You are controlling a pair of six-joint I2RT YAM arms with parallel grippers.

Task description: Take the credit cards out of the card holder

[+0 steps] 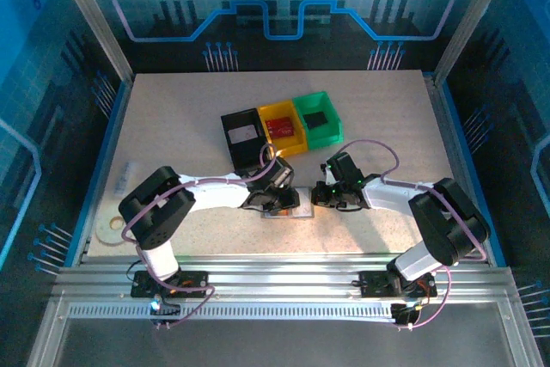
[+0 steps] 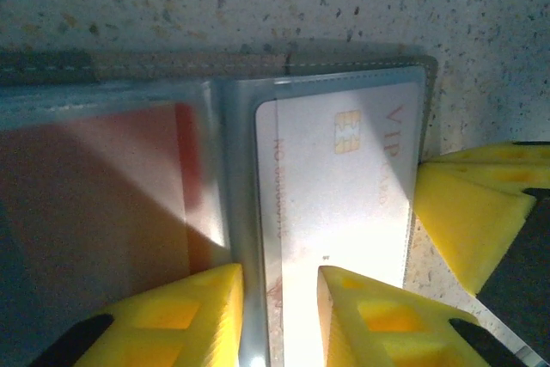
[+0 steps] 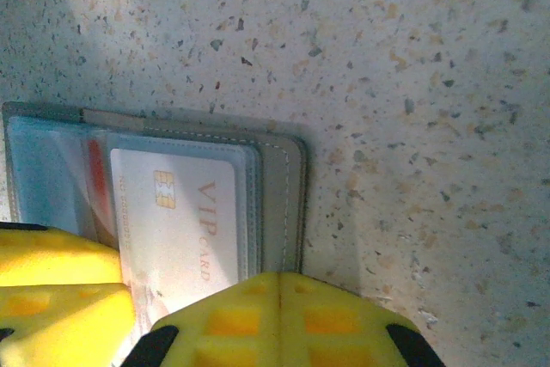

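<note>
Status: card holder lies open on worktop, between the arms; white credit card in its right clear sleeve, reddish card in the left sleeve; left pincer partly spread, tips straddling the white card's near end, nothing visibly pinched; right pincer pressed together at the holder's right edge. Risk: closing catches sleeve with card and drags the holder. Bins crowd the far side; bare worktop lies right
</note>
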